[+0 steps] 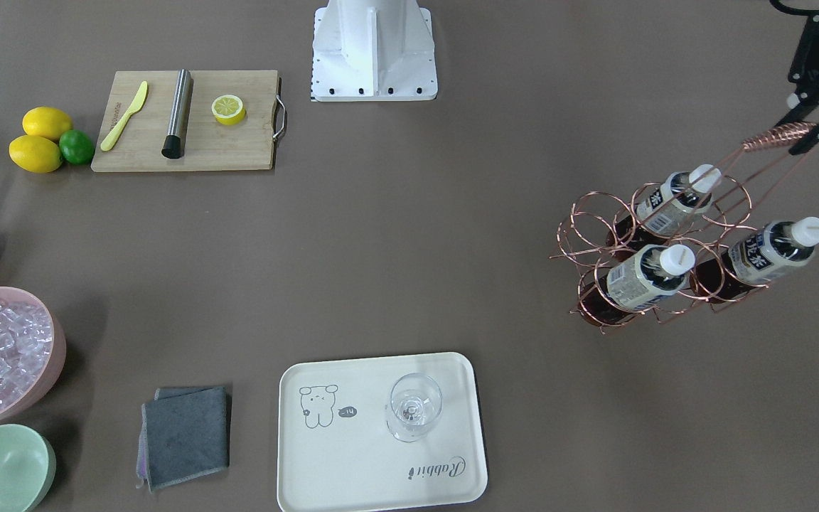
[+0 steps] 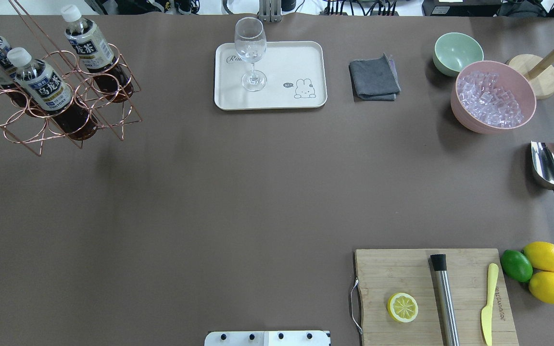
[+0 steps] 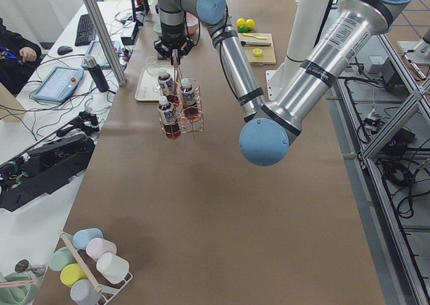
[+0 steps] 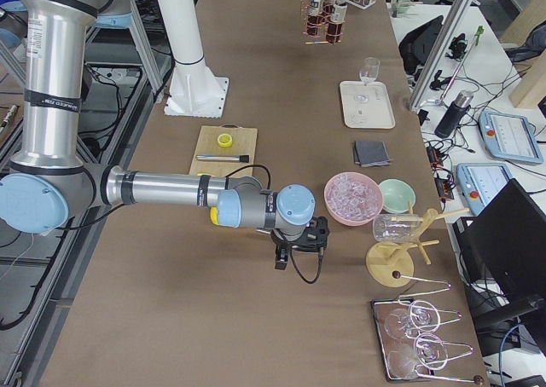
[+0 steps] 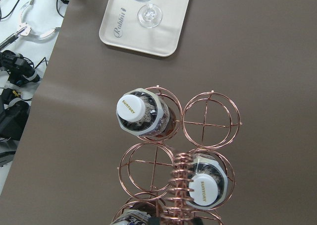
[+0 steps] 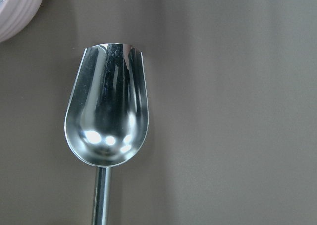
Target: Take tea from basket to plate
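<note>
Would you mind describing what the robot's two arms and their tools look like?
Both the left arm and the right arm are silver-grey metal tubes with bulky joints, light blue end caps and black rings. The left tool is black, built of slim linked bars with small white parts. The right tool is black and compact, with a thin black cable looping from it.

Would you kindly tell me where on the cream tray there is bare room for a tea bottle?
The tray is bare on the half with the rabbit drawing, between the glass and the edge nearest the grey cloth. The strip between the glass and the opposite short edge is cramped.
</note>
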`<state>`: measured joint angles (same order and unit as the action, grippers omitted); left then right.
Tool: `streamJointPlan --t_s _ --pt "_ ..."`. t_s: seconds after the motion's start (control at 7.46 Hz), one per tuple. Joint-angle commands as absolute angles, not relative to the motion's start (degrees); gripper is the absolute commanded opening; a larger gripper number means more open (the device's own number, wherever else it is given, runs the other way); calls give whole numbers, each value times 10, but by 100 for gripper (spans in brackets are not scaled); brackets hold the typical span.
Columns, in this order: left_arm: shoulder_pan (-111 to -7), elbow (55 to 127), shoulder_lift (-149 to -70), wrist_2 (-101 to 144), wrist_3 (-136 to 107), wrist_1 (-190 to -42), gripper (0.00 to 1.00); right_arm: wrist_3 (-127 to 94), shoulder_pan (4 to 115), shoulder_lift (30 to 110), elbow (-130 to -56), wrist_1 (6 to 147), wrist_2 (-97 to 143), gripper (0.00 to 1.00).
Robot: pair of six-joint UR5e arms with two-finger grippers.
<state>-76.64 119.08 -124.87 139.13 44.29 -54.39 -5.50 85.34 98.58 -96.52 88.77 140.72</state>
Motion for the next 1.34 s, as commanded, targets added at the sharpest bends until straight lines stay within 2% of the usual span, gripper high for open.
streamJointPlan --t_s 0.0,0.54,0.8,1.07,1.21 --pt "-684 1292 -1248 1395 234 -539 0 -55 853 985 -966 888 1407 100" --pt "-561 1300 -1255 1392 217 -636 0 -55 853 984 -966 887 1408 100" --pt "-527 1268 -1253 1367 219 -691 0 -55 853 984 -966 887 1408 100" --pt "-520 1200 -1253 1368 224 -781 0 -55 853 984 -967 887 1408 100" --pt "-502 1195 -1258 1366 217 -789 0 -55 853 984 -967 887 1408 100"
